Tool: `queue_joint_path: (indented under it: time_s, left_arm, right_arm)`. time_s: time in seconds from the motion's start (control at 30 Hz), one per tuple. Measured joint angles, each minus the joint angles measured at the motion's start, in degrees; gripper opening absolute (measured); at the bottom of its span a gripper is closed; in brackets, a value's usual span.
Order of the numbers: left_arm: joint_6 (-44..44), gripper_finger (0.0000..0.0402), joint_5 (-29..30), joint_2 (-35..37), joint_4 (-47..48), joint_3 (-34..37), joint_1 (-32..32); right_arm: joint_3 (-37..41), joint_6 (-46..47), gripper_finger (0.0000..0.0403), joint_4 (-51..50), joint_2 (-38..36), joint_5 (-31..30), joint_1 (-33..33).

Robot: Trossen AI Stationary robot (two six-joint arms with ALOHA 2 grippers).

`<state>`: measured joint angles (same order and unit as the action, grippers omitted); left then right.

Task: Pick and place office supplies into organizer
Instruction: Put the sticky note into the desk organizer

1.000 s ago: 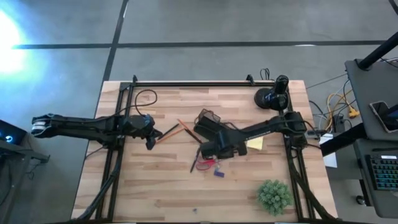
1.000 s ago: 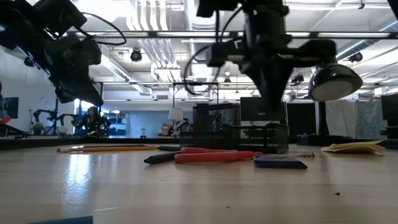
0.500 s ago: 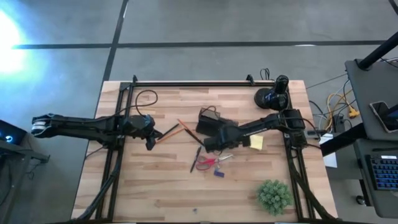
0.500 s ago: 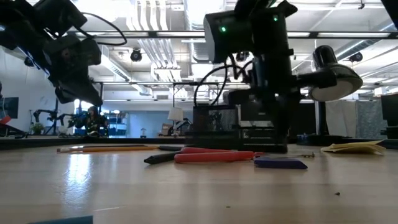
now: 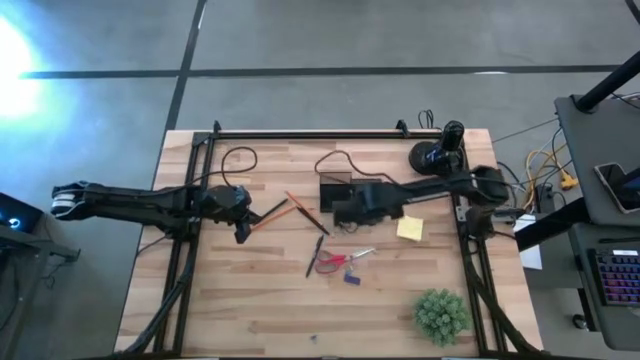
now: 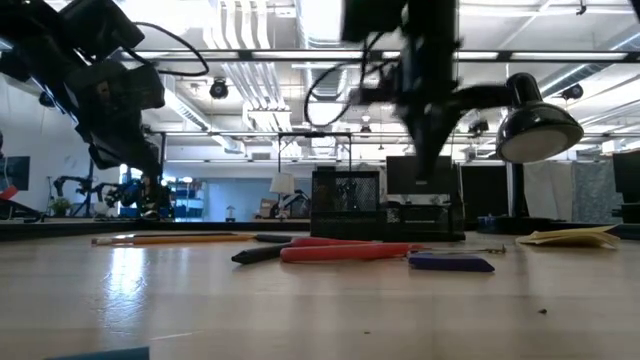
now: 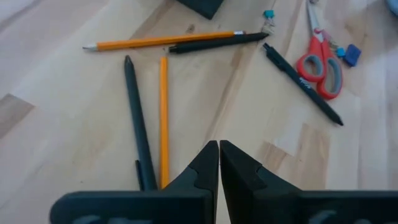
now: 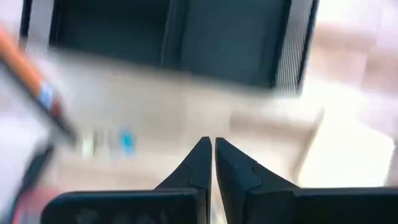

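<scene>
At frame centre, right gripper, fingers together and empty, beside small black boxy organizer; left gripper likewise pressed together at left; red-handled scissors apparently await pickup, needing opened fingers.

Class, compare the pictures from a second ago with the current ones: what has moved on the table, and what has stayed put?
The right hand has drawn back from above the red-handled scissors toward the small black boxy organizer, fingers shut and holding nothing. Nothing was picked up or let go. The left hand, also shut, stays by the table's left side. The scissors, the black pen and the square yellow sticky-note pad lie as before, but the organizer has shifted and turned a little.
</scene>
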<state>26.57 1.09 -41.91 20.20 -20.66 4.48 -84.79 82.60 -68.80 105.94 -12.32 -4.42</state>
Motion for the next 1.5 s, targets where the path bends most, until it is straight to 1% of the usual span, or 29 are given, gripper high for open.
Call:
queue_joint_path:
  time_s: [0.07,0.13,0.2,0.27,0.43,0.5,0.57,0.73,0.9,1.1,1.23,1.33,1.5]
  left_arm:
    - [-0.4,0.0,0.0,0.0,-0.3,0.0,0.0]
    - [-1.6,0.0,0.0,0.1,-1.2,0.0,0.0]
    - [-1.9,0.0,0.1,0.1,-1.5,0.0,0.0]
    - [-2.0,0.0,0.1,-0.1,-2.4,0.1,0.0]
    - [-2.0,0.0,0.0,-1.7,-4.9,0.1,0.0]
    - [-1.9,0.0,-0.3,-2.5,-6.1,0.1,0.0]
    - [-1.6,0.0,-0.6,-3.5,-6.8,0.1,0.0]
    - [-2.4,0.0,-0.6,-6.0,-9.0,0.2,0.0]
    - [-3.0,0.0,-0.6,-9.0,-11.0,0.2,0.0]
    - [-3.0,0.0,-0.7,-11.9,-15.2,0.1,0.0]
    - [-3.0,0.0,-0.7,-12.9,-15.8,0.1,0.0]
    - [-3.0,0.0,-0.7,-13.3,-16.8,0.2,0.0]
    - [-2.7,0.0,-0.7,-14.6,-17.2,0.2,0.0]
  right_arm:
    - [1.2,0.2,0.0016,-4.0,-1.7,2.9,-2.6]
    - [2.0,0.7,0.0027,-9.8,-2.6,5.0,-5.7]
    - [2.3,-1.0,0.0049,-14.5,-3.0,6.1,-9.1]
    - [2.9,-4.4,0.0078,-16.9,-3.0,6.1,-12.1]
    - [5.9,-13.7,0.016,-16.0,-2.4,1.1,-17.4]
    - [7.5,-16.5,0.0185,-15.4,-1.9,-1.1,-19.3]
    - [9.5,-19.2,0.0202,-14.4,-1.6,-3.0,-20.8]
    - [15.3,-21.2,0.0222,-9.0,-1.5,-3.6,-23.2]
    - [20.6,-24.6,0.0224,-3.8,-1.5,-5.1,-23.4]
    - [26.3,-29.9,0.0224,-2.3,-1.6,-5.8,-21.7]
    - [28.5,-31.1,0.0224,-1.7,-1.7,-5.4,-18.4]
    - [29.7,-33.5,0.0224,1.7,-1.7,-5.2,-14.8]
    - [31.2,-39.9,0.0223,5.5,-2.2,-0.4,-8.9]
